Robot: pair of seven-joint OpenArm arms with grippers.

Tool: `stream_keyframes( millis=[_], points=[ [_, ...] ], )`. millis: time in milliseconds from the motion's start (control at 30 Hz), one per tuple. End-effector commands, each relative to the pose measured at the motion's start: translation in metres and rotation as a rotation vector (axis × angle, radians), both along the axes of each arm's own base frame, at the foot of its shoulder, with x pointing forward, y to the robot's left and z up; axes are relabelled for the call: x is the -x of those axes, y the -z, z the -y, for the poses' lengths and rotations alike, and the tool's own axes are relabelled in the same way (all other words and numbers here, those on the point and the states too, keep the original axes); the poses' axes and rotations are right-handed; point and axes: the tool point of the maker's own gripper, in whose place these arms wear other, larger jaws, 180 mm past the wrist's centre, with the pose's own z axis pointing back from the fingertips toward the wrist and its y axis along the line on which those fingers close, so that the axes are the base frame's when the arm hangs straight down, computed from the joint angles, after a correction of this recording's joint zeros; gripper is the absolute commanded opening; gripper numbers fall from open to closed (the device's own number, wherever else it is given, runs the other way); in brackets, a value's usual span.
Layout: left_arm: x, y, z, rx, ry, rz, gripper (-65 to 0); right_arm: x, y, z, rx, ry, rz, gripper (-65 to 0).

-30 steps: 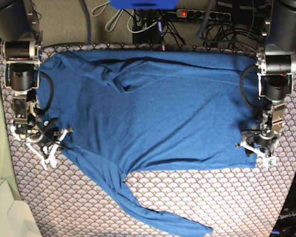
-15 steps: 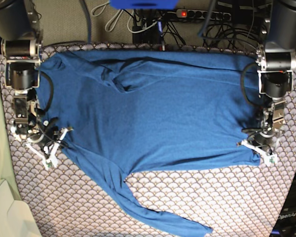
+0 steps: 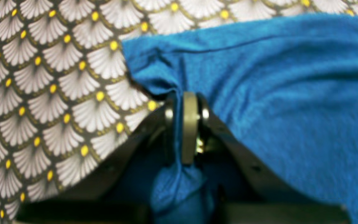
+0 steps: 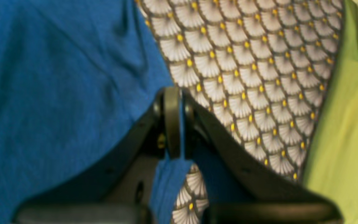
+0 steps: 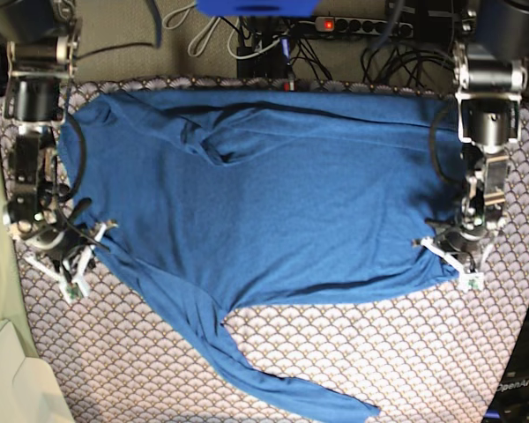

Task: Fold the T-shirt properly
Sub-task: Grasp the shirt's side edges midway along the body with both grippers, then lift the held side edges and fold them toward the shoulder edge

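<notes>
The blue T-shirt [image 5: 273, 194] lies spread across the table, one long sleeve [image 5: 282, 388] trailing toward the front edge. My left gripper [image 5: 447, 258] is at the shirt's lower right corner. In the left wrist view this gripper [image 3: 186, 99] is shut on a pinch of the T-shirt [image 3: 291, 93], with fabric bunched behind the pads. At the shirt's left edge, my right gripper [image 5: 78, 253] is shut too. Its own view shows that gripper [image 4: 176, 93] clamping a thin edge of the T-shirt [image 4: 57, 93].
A scallop-patterned cloth [image 5: 379, 352] covers the table under the shirt. Cables and a power strip [image 5: 335, 24] run behind the back edge. A green surface [image 4: 337, 140] borders the table's left side, and a pale box [image 5: 9, 379] sits at the front left corner.
My left gripper went from open to shut on the shirt's corner. Both arms have shifted since, the right gripper rising with the shirt's edge.
</notes>
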Motion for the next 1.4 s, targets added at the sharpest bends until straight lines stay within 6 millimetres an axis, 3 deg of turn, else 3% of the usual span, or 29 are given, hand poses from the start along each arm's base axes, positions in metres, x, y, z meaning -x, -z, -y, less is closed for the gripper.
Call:
stream_keyframes(
  millis=[0,233,400,533,767,967,1133,1367],
  points=[
    [-0.018,-0.028,-0.007,-0.021,0.0,0.08,-64.6,-0.012,-0.023,0.0,-0.001,-0.023,0.067,-65.0],
    [-0.018,-0.027,-0.005,-0.022,0.002,0.079,-64.6,-0.007,-0.006,0.004,0.003,-0.009,-0.012,-63.8],
    [-0.018,-0.026,-0.003,-0.021,0.007,0.078,-64.6,-0.021,0.011,0.013,-0.048,0.037,-0.081,-51.0],
    [-0.018,-0.026,-0.003,-0.021,0.008,0.078,-64.6,-0.033,0.01,0.014,-0.074,0.037,-0.101,-44.4],
    [-0.018,-0.027,-0.004,-0.022,0.007,0.079,-64.6,-0.039,0.01,-0.003,-0.103,0.005,-0.101,-43.6],
    [-0.018,-0.027,-0.004,-0.022,0.007,0.079,-64.6,-0.041,0.026,-0.021,-0.139,-0.025,-0.12,-43.6],
    [-0.018,-0.026,-0.003,-0.021,0.008,0.079,-64.6,-0.043,0.037,-0.02,-0.182,-0.011,-0.131,-43.6],
    [-0.018,-0.026,-0.003,-0.021,0.008,0.079,-64.6,-0.056,0.019,-0.007,-0.164,0.0,-0.095,-43.7]
  ],
)
